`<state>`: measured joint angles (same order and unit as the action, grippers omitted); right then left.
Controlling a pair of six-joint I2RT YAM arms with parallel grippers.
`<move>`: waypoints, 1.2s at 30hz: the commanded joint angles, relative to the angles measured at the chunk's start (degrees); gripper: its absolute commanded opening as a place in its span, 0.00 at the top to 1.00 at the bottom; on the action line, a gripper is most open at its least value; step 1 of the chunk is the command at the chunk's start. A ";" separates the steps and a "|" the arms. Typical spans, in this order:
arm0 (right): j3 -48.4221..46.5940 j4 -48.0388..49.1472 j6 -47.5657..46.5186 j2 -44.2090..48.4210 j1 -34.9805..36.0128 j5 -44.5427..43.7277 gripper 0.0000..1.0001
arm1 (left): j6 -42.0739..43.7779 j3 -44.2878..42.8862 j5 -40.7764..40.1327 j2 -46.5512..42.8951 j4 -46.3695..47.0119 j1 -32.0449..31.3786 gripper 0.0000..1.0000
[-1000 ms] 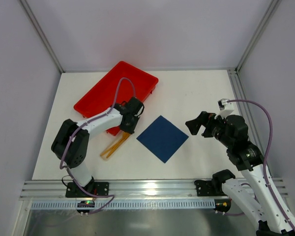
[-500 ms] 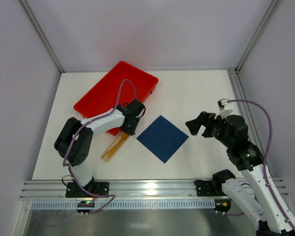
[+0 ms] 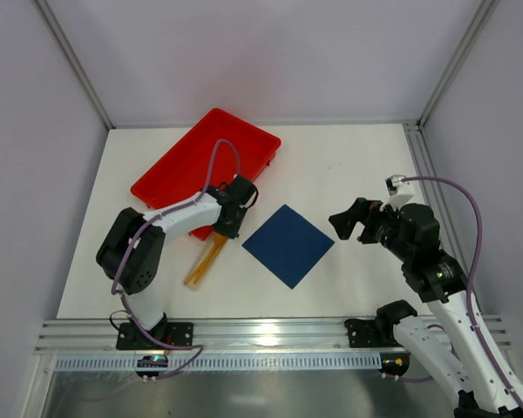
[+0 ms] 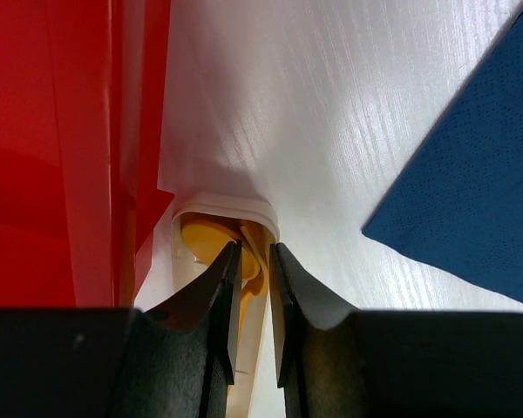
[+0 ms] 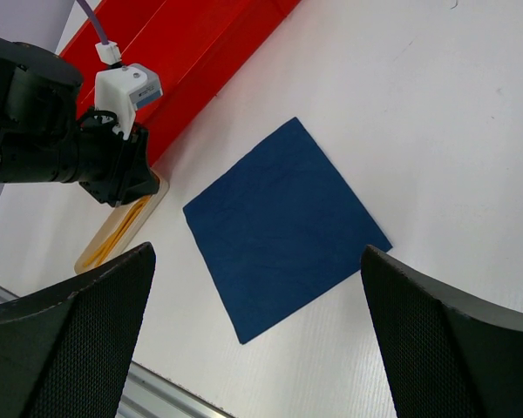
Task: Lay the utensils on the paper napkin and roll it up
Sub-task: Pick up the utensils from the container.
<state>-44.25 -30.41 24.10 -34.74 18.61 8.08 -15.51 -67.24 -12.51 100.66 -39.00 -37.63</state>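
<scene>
The orange utensils (image 3: 204,261) lie bundled in a narrow, pale open container between the red tray and the paper napkin (image 3: 288,245), a dark blue square flat on the table. My left gripper (image 3: 225,228) is down on their upper end. In the left wrist view its jaws (image 4: 253,254) are narrow, pinching the orange handles, with a spoon bowl (image 4: 200,239) just ahead and the napkin's corner (image 4: 479,200) to the right. My right gripper (image 3: 343,221) hovers wide open right of the napkin (image 5: 283,226), holding nothing. It looks across at the napkin.
The red tray (image 3: 183,165) lies tilted at the back left, its edge (image 4: 70,131) close beside the left fingers. A pale beige walled container holds the utensils. An aluminium rail (image 3: 270,335) runs along the near table edge.
The left jaws have narrowed on the utensils. The bundle's near end has swung to the right and the pieces have drawn together. The right arm has not moved.
</scene>
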 commanded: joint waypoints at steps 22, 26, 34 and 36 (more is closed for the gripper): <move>-0.22 1.50 -0.37 -0.24 -0.24 1.77 0.00 | -2.34 3.60 -1.37 -10.49 -9.60 0.01 0.73; -0.05 1.15 -0.54 0.81 -0.16 1.50 0.00 | -1.37 5.98 1.08 -10.66 -7.23 1.32 0.74; 0.04 0.62 -0.81 2.48 -0.15 1.24 0.00 | -1.54 6.42 0.65 -7.50 -7.40 1.50 0.73; 0.13 0.71 -0.81 2.66 -0.24 1.33 0.00 | -1.98 6.07 0.56 -6.62 -7.67 1.59 0.73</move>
<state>-44.01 -30.48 24.08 -32.77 18.61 9.02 -17.41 -61.04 -11.88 92.92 -46.59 -36.29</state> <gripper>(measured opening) 0.996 0.267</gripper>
